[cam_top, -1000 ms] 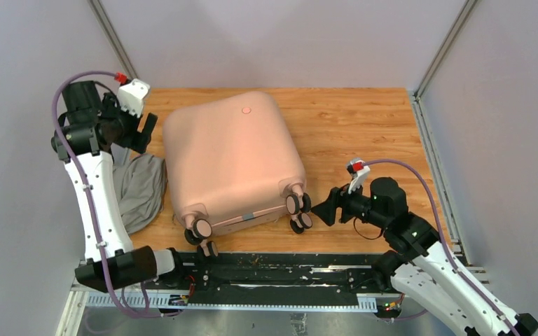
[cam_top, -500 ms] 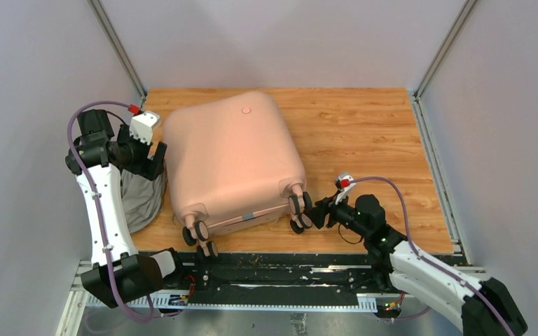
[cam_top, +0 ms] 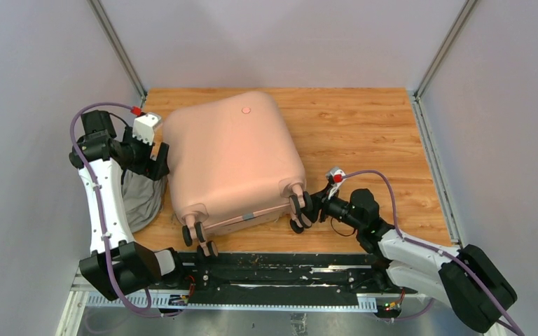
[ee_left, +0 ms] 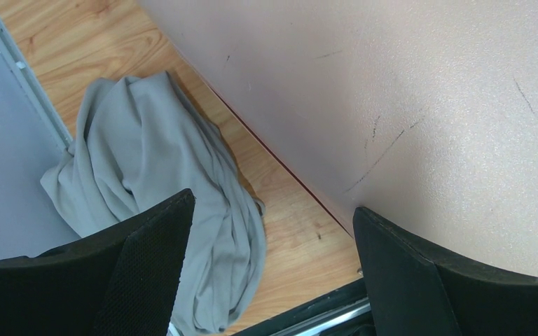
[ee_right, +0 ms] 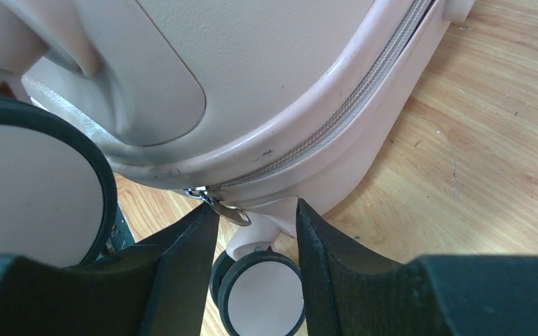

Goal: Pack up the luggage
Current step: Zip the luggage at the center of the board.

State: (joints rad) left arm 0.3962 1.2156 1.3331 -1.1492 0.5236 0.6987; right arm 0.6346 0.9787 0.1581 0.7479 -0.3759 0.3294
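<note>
On the worktop (cam_top: 364, 133), the left end effector (ee_left: 273, 203), apart, flanks the luggage (cam_top: 231, 154); the right end effector (ee_right: 257, 208), narrowly apart, faces its zipper pull (ee_right: 228, 212).

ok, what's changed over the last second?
The left gripper came down beside the left edge of the luggage, jaws open. The right gripper dropped low and moved left to the near-right wheel corner, jaws narrowing around the zipper pull but not yet gripping it. Nothing was taken or released. The luggage and the grey cloth stayed put.
</note>
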